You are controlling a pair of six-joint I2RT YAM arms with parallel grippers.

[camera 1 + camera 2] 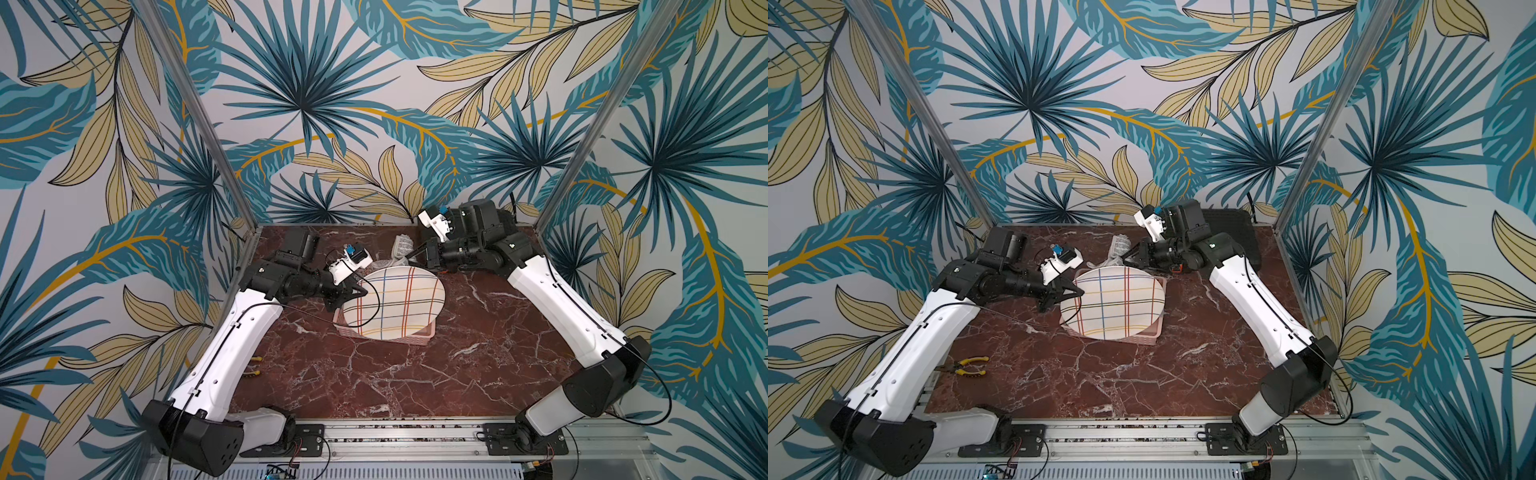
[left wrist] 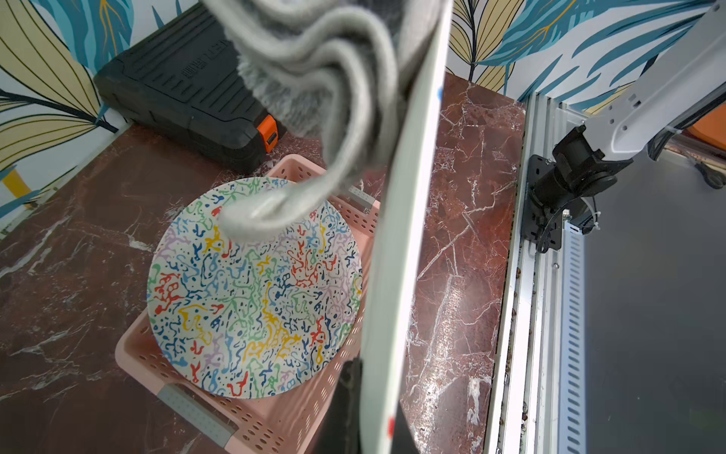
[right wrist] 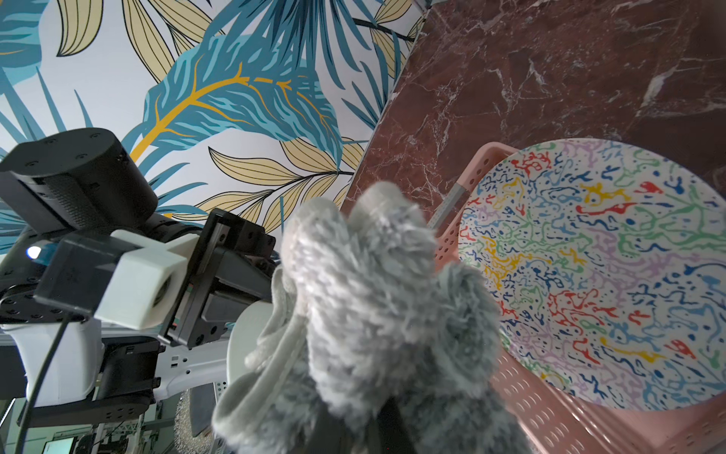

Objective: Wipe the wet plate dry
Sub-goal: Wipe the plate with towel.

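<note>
The red marble table (image 1: 374, 374) carries everything, and the pink basket (image 1: 415, 338) sits near its middle. A black case (image 1: 1237, 232) lies close by the basket's far corner, against the back wall on the right arm's side.

The striped plate (image 1: 395, 303) (image 1: 1115, 301) is held tilted above the basket with its lined face up. It hides most of the basket in both top views. The left claw (image 1: 360, 291) is closed on this plate's rim, on the left arm's side of the basket. In the left wrist view the plate (image 2: 408, 196) runs edge-on away from the dark fingers (image 2: 347, 393) clamped on it.

A speckled plate (image 2: 251, 291) lies flat in the basket, beneath the striped one.

The grey cloth (image 3: 373, 314) is bunched in the right claw (image 1: 411, 254), which is closed on it above the basket's far side. The cloth meets the far rim of the striped plate, opposite the left claw's hold. In the left wrist view it hangs against the plate's lower face. One fold dangles over the speckled plate, but it cannot be told whether it touches.

Yellow-handled pliers (image 1: 967, 365) lie well apart from the basket, by the table's edge under the left arm.
</note>
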